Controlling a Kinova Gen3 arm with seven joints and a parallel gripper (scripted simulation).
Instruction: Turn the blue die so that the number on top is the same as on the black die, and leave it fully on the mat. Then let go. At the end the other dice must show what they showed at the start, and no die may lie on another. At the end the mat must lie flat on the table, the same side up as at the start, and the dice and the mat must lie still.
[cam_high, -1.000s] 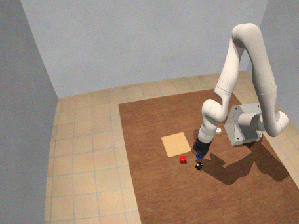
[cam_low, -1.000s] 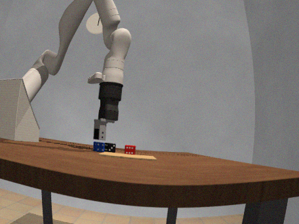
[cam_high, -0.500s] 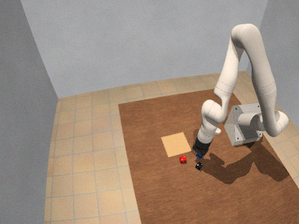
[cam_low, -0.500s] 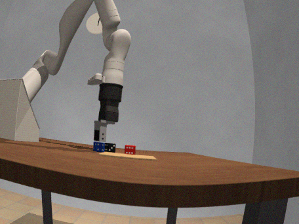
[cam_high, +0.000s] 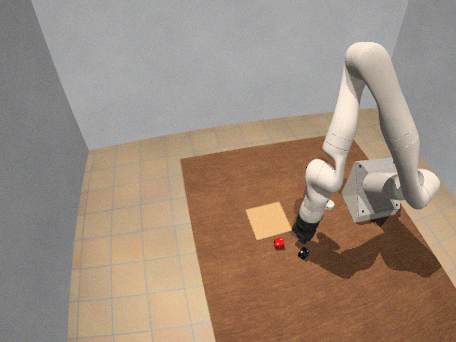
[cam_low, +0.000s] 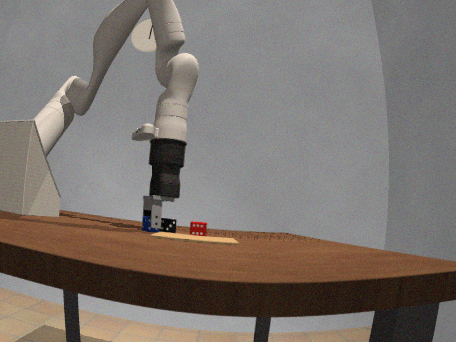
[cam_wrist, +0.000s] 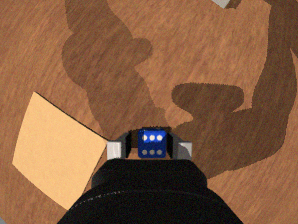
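Observation:
The blue die (cam_wrist: 152, 143) (cam_low: 146, 224) lies on the wooden table, off the tan mat (cam_high: 268, 220) (cam_low: 200, 240) (cam_wrist: 53, 149). My gripper (cam_wrist: 149, 141) (cam_low: 152, 223) (cam_high: 301, 242) is open and lowered over it, one finger on each side, and the fingers do not clamp the die. In the top view the gripper hides almost all of the blue die. The black die (cam_high: 303, 254) (cam_low: 168, 225) lies right beside it on the table. The red die (cam_high: 279, 243) (cam_low: 198, 228) lies by the mat's near corner.
The arm's grey base block (cam_high: 370, 192) (cam_low: 22, 170) stands on the table behind the gripper. The table edge (cam_low: 250, 290) runs along the front. Tiled floor lies to the left in the top view.

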